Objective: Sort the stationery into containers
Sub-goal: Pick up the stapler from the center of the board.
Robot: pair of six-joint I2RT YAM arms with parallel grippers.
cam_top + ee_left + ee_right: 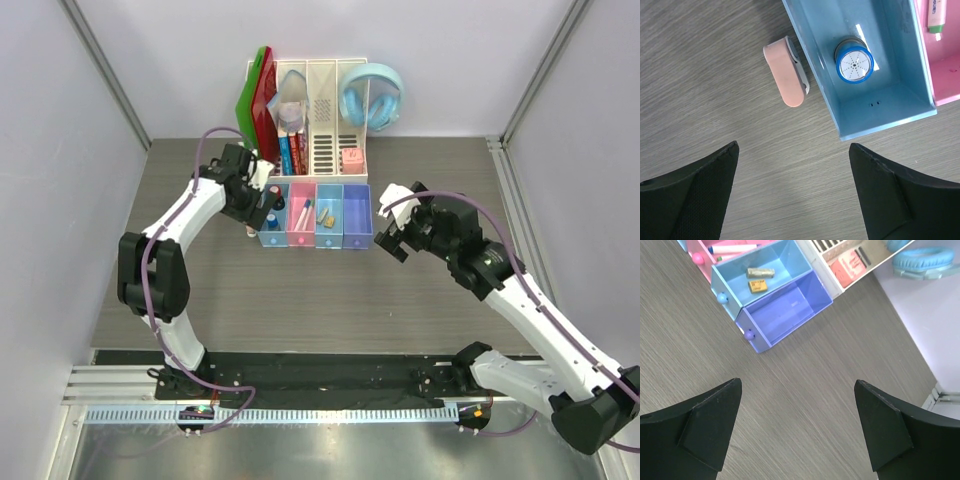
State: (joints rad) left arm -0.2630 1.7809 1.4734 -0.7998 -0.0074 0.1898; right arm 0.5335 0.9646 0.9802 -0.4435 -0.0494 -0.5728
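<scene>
The joined row of trays [357, 238] stands mid-table. The pink clip [786, 75] lies on the table against the left light blue tray [875, 122], which holds the grey-blue round piece [854, 62]. The pink tray [945, 75] holds a green-capped marker [936, 15]. My left gripper [793, 146] is open and empty, above bare table just before the clip; it also shows in the top view [258, 212]. My right gripper [797, 383] is open and empty, right of the empty purple tray [785, 312]. A grey-tan cylinder and a small yellow block lie in the second light blue tray. The stamp is not clearly visible.
A tall white file organizer [325, 150] with books and red-green folders [258, 100] stands right behind the trays. Light blue headphones [372, 95] hang at its right end. Grey walls close in the table on the left, right and back.
</scene>
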